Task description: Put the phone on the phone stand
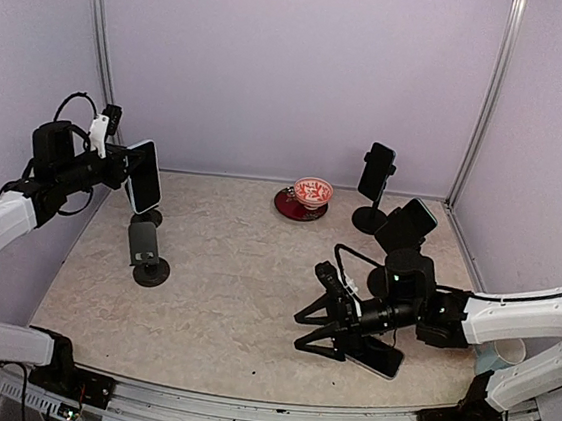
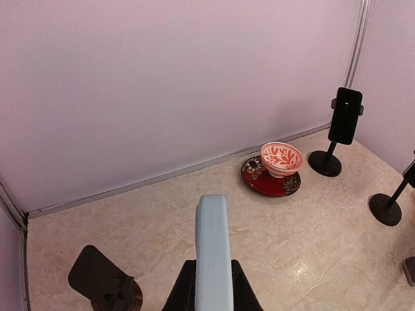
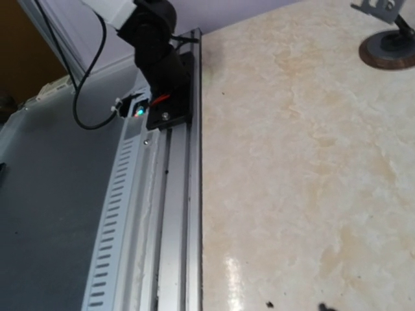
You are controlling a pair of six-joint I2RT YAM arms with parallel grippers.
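Observation:
My left gripper (image 1: 127, 168) is shut on a phone in a light blue case (image 1: 145, 176) and holds it upright in the air at the left. In the left wrist view the phone's edge (image 2: 212, 249) stands between my black fingers (image 2: 185, 288). An empty black phone stand (image 1: 144, 247) stands on the table just below and in front of the phone, and shows at the lower left of the left wrist view (image 2: 98, 277). My right gripper (image 1: 306, 332) is open and empty, low over the table. A dark phone (image 1: 383, 359) lies flat under the right arm.
A red patterned bowl (image 1: 313, 189) sits on a red plate (image 1: 287, 207) at the back. Two more stands at the back right each hold a dark phone (image 1: 377, 171) (image 1: 407, 224). The right wrist view shows the table's metal rail (image 3: 170, 214) and an arm base (image 3: 162, 58).

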